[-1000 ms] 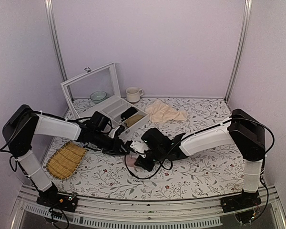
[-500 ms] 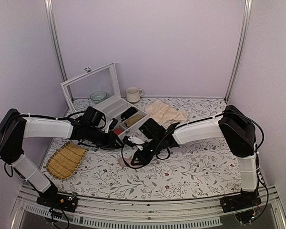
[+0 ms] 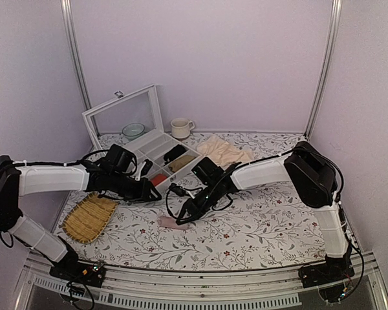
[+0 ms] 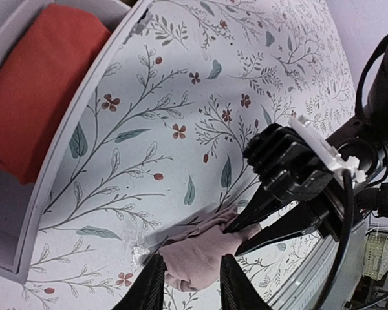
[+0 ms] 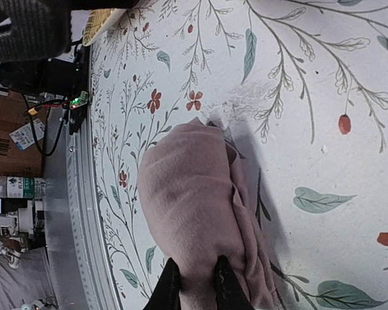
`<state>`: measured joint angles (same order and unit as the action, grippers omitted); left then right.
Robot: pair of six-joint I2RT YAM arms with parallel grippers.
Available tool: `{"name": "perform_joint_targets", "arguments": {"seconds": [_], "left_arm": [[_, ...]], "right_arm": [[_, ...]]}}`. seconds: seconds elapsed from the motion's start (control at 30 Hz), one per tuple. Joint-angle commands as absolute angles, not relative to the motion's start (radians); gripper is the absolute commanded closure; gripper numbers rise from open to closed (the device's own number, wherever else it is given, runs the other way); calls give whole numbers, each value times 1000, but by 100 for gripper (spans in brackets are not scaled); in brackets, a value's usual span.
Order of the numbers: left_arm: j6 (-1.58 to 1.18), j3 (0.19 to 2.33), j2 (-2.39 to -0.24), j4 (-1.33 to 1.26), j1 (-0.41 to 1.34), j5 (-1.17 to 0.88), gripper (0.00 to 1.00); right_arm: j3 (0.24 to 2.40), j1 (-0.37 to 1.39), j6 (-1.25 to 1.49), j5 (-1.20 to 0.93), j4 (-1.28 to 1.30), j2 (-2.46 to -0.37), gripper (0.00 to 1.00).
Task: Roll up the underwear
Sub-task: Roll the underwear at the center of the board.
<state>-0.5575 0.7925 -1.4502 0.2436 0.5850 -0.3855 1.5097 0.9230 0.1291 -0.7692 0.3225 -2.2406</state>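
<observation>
Right gripper (image 5: 195, 263) stood narrow, its tips on the underwear (image 5: 194, 206), though I couldn't tell if it pinched. That pink roll lay on the flowered table (image 3: 265, 219), the left gripper (image 4: 191, 259) gaping empty nearby, beside the compartment tray (image 4: 64, 194).

underwear (image 5: 200, 213): soft dusty-pink cloth, matt, slightly fuzzy, creased
desk (image 3: 271, 219): smooth matt cover with a floral print
tray (image 3: 89, 216): woven straw-coloured strips, ribbed, rough
box (image 4: 55, 171): smooth white plastic, faint sheen
lid (image 3: 119, 101): white frame, clear pane
red bundle (image 4: 39, 84): matt cloth, fine weave
beige cloth (image 3: 223, 152): thin, matt, wrinkled
mug (image 3: 180, 128): cream, glossy glaze
left end effector (image 4: 191, 284) and right end effector (image 5: 195, 287): black matt plastic fingers
arm shells (image 3: 52, 179): smooth white plastic
rail (image 3: 200, 284): ribbed grey metal
</observation>
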Motion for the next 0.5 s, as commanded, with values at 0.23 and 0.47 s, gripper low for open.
{"name": "perform_joint_targets", "arguments": {"seconds": [0.23,0.47], "left_arm": [[-573,781,-1377,344,720,-194,60],[-842,769,-1357,345,719,-223,62]], "right_arm": [[1454,941,189,-703,526,-2403,100],[1451,941,244,-638,500,-2376,100]]}}
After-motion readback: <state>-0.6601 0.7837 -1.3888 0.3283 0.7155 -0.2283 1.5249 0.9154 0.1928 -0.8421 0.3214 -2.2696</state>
